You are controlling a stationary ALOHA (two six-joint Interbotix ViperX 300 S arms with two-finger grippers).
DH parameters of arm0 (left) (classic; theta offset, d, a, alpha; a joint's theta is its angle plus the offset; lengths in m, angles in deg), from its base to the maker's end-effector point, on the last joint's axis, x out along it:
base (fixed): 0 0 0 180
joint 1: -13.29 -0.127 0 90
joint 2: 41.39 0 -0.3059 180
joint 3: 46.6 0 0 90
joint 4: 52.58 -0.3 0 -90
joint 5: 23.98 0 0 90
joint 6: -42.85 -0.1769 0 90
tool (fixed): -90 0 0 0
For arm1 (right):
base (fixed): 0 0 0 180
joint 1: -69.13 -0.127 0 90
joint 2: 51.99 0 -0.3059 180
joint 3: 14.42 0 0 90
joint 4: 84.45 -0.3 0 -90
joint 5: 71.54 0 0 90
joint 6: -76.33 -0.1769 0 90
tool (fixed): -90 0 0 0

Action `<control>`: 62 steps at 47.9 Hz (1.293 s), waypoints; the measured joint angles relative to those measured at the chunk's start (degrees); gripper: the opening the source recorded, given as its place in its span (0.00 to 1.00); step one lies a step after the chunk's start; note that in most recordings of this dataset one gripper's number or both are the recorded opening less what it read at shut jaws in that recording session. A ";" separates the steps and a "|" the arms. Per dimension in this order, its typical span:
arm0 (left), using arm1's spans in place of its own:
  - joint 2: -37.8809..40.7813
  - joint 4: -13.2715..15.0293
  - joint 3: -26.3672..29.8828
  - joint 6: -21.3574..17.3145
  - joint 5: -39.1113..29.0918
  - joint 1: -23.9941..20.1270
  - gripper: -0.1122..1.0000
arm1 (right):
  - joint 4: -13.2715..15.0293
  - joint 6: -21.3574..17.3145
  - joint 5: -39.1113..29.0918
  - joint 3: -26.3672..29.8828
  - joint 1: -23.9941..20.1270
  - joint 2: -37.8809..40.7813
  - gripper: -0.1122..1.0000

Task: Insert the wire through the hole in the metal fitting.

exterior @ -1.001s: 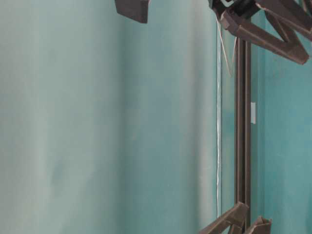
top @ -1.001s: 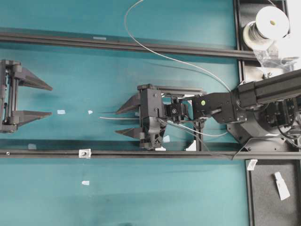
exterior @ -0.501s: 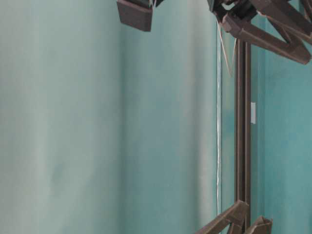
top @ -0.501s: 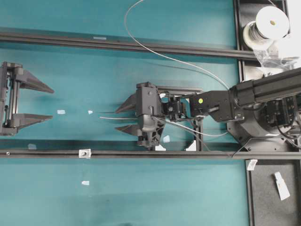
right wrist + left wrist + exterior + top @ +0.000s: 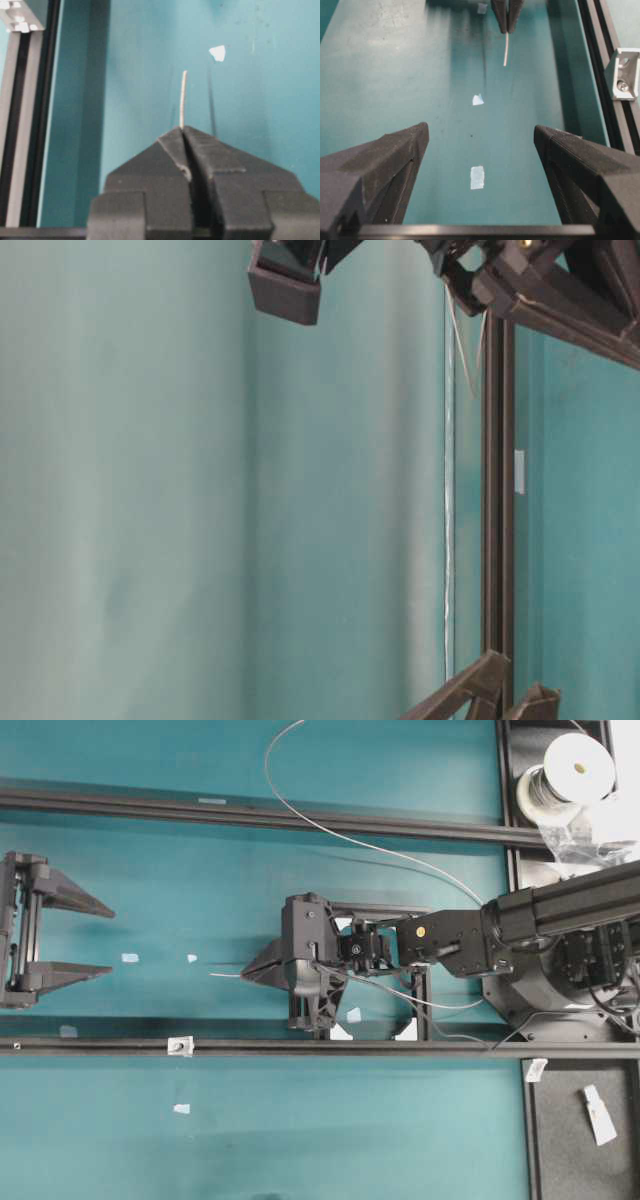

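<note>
So the grab step looks done: the right tool (image 5: 183,131) is pressed together on the wire (image 5: 183,97), with a short free tip poking straight out past its fingertips. In the overhead view that tool sits around the middle of the frame, and the rest of the wire loops up to the top edge and back toward the spool (image 5: 577,768) at upper right.

The left tool (image 5: 72,933) hangs at the far left, spread wide and holding nothing.

The metal fitting (image 5: 180,1044) sits on the dark rail (image 5: 400,1049) running across the lower middle, down and to the left of the wire tip and well apart from it. Next move, I'd guess, is swinging that tip down toward the fitting and lining it up with the hole, which is tiny, so the floppy tip needs careful aiming.

Other stuff: pale tape scraps (image 5: 129,958) on the teal counter (image 5: 350,1140). Nothing seems to block the path, though the rail edge might snag the tip.
</note>
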State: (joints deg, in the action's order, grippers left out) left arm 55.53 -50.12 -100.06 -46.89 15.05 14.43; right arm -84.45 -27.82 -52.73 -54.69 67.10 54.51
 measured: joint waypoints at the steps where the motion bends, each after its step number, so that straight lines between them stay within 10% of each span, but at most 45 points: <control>1: 0.00 0.09 0.00 0.00 0.00 0.00 0.53 | 0.00 0.00 0.00 0.09 0.00 0.00 0.10; 62: 0.00 0.00 0.09 0.09 -0.09 0.00 0.52 | 0.00 2.37 -5.19 -0.79 1.14 -13.27 0.10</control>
State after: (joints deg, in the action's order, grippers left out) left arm 55.53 -50.12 -99.97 -46.80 14.96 14.43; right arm -84.45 -25.45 -57.92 -55.49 68.25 41.24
